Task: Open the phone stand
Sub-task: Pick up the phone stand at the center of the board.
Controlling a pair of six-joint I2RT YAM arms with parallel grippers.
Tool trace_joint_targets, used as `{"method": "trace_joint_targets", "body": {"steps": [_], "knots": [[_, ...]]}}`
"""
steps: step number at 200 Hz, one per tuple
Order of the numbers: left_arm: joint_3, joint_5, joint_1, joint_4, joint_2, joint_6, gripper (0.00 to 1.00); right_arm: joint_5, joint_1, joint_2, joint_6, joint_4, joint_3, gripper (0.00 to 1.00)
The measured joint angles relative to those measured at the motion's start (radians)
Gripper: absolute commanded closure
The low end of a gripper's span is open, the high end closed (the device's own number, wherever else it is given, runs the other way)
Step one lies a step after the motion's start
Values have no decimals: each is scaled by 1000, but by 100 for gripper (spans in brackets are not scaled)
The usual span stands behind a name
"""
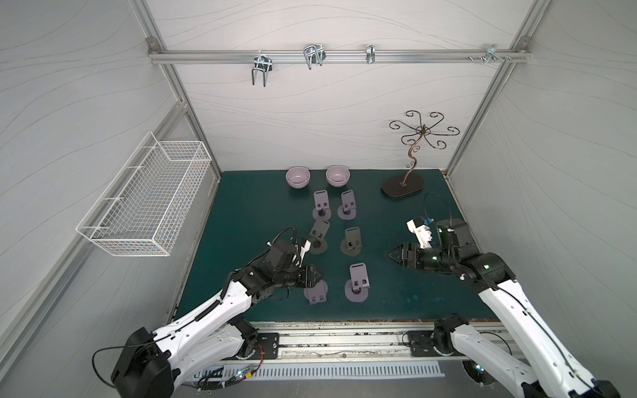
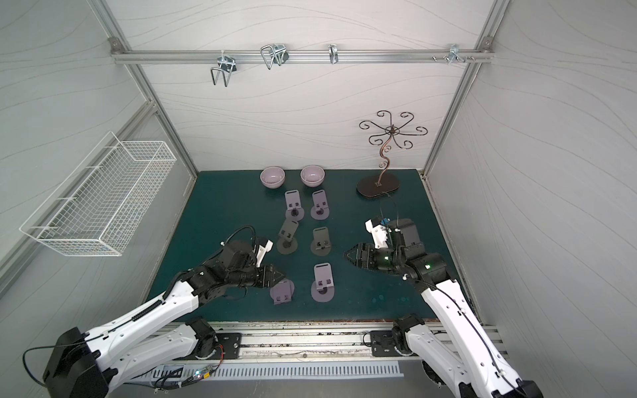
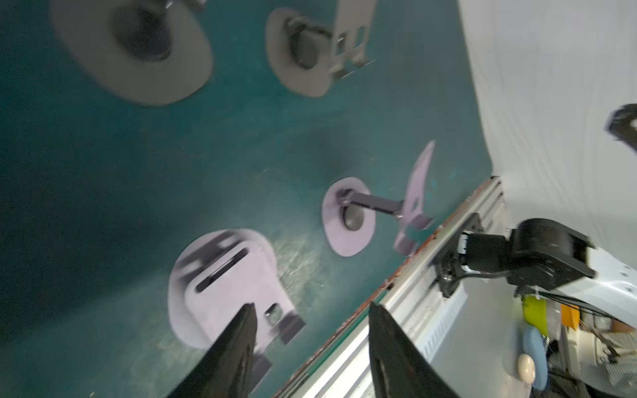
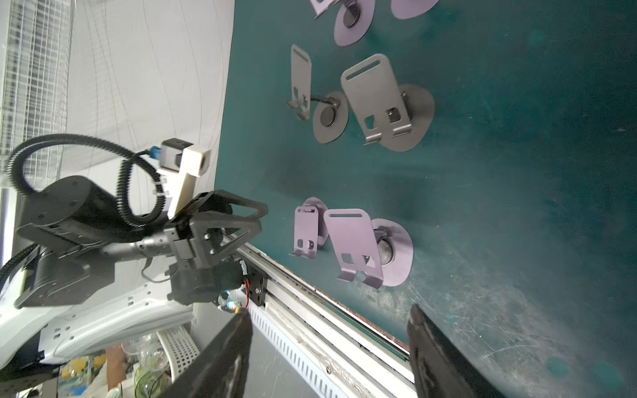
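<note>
Left gripper (image 3: 312,306): jaws apart, nothing between them. In the wrist view one black finger (image 3: 238,344) overlaps the lipped end of the folded phone stand (image 3: 227,275). The blur keeps you from telling whether it touches.

The stand sits at the near left of the green mat (image 1: 262,213), with its plate laid flat over its round base and its lips towards the near edge. In both top views the gripper hangs over its far edge. My reading is that this is the only stand not raised, so it is the one in hand. The open jaws look placed to catch the plate's edge and swing it up.

Right gripper (image 4: 329,310): jaws wide and empty, over bare mat to the right of the stands and well apart from them. It is probably kept clear, or waiting to pin the base.

Materials: thin matte sheet metal, lavender, with a slot at one end of the plate and two bent lips at the other. The disc base is thin, so expect it to slide or tip if the plate alone is pulled.

The raised neighbour (image 1: 358,279), just to the right, shows the target shape: plate tilted up on a short hinged arm. Further out are four more raised stands, two glossy lilac bowls (image 1: 298,177) and a curled wire hook tree (image 1: 403,186) at far right.
</note>
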Motion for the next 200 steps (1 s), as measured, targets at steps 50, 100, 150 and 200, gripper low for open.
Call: {"method": "trace_joint_targets", "body": {"steps": [50, 100, 150, 200], "knots": [[-171, -33, 0, 56, -33, -81, 44, 0, 74, 66, 40, 70, 0, 29], [-239, -38, 2, 199, -24, -106, 44, 19, 122, 109, 63, 81, 0, 29], [-254, -19, 39, 287, 7, -107, 44, 53, 167, 125, 90, 102, 0, 30], [-254, 27, 77, 362, 96, -92, 46, 71, 190, 146, 99, 111, 0, 35]]}}
